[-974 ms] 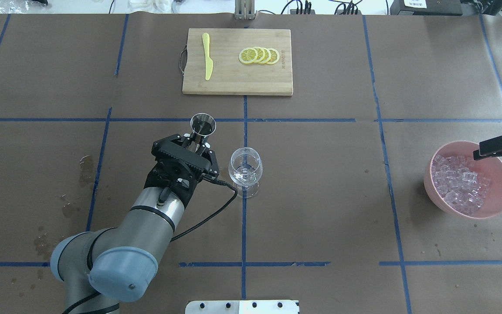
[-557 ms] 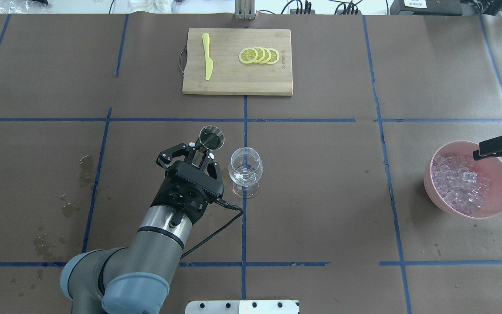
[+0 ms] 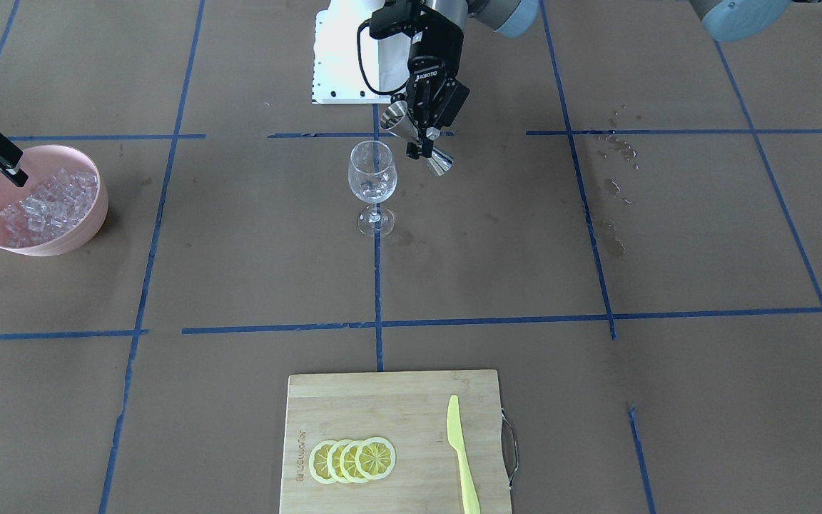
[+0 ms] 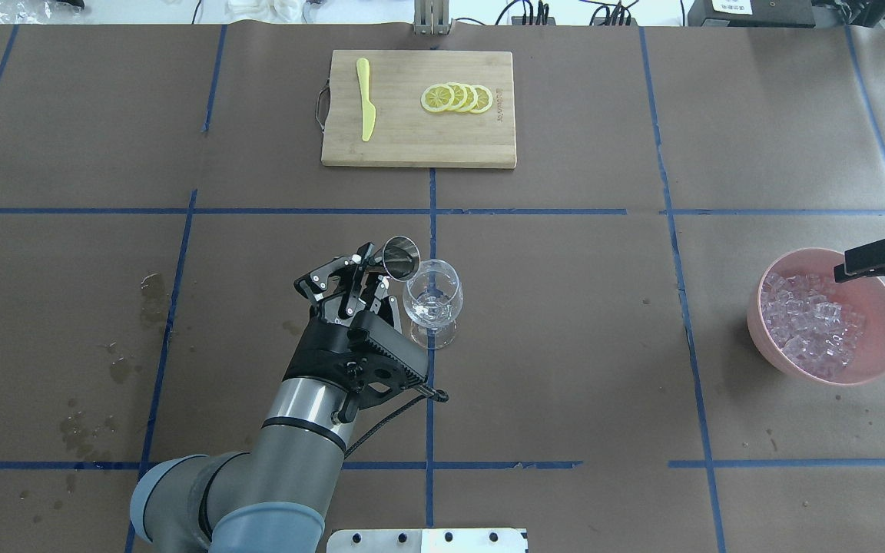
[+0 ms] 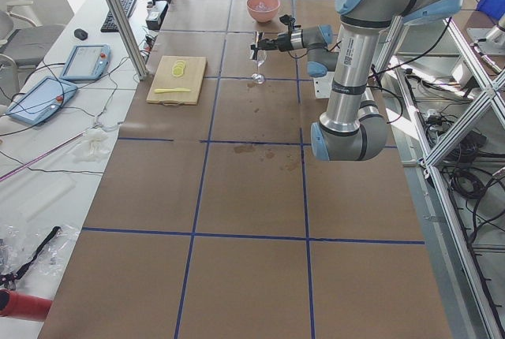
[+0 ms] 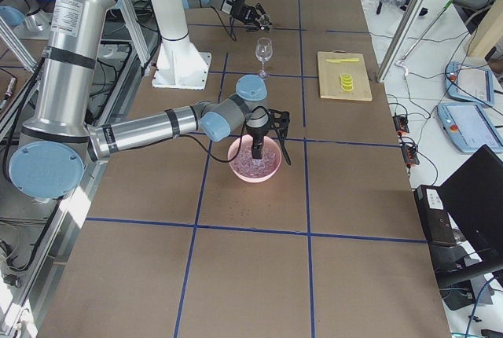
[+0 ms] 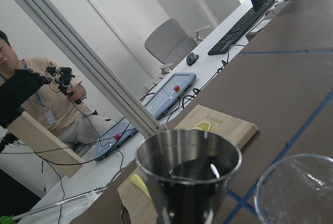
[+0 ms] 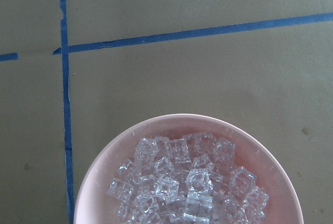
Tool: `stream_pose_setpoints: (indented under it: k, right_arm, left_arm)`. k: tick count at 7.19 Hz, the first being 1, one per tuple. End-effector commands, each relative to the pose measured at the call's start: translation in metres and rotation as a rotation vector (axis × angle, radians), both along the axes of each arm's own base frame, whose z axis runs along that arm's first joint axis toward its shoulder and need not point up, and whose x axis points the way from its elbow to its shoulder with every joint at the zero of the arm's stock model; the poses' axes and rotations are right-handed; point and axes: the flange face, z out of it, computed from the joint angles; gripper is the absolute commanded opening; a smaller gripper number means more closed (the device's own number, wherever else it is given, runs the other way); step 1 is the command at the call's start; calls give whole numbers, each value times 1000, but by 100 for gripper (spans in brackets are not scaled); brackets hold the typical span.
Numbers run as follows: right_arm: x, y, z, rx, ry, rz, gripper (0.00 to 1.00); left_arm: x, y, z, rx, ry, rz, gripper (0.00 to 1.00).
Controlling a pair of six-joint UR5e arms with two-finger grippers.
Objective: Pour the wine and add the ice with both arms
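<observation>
My left gripper is shut on a steel double-cone jigger. It holds the jigger tilted, mouth toward the rim of the clear wine glass, right beside it. The front view shows the same gripper, jigger and glass. In the left wrist view the jigger's inside looks dark and the glass rim is at lower right. My right gripper hangs open over the back rim of the pink bowl full of ice. The right wrist view shows the ice, no fingers.
A bamboo cutting board lies at the far side with lemon slices and a yellow knife. Wet stains mark the paper on the left. Blue tape lines cross the brown table cover.
My left gripper has moved right to the wine glass and tilted the jigger's mouth toward its rim. The right gripper has not moved.
</observation>
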Motion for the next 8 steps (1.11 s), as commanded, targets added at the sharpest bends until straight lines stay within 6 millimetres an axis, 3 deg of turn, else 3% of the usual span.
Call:
stream_pose_setpoints:
  k: [1, 8]
  right_arm:
    - [0, 0, 0, 1, 0, -1, 100]
    - [-2, -2, -3, 6, -4, -1, 100]
  left_arm:
    - [0, 0, -2, 58, -145, 11, 0]
    - [-9, -6, -12, 200, -512, -21, 0]
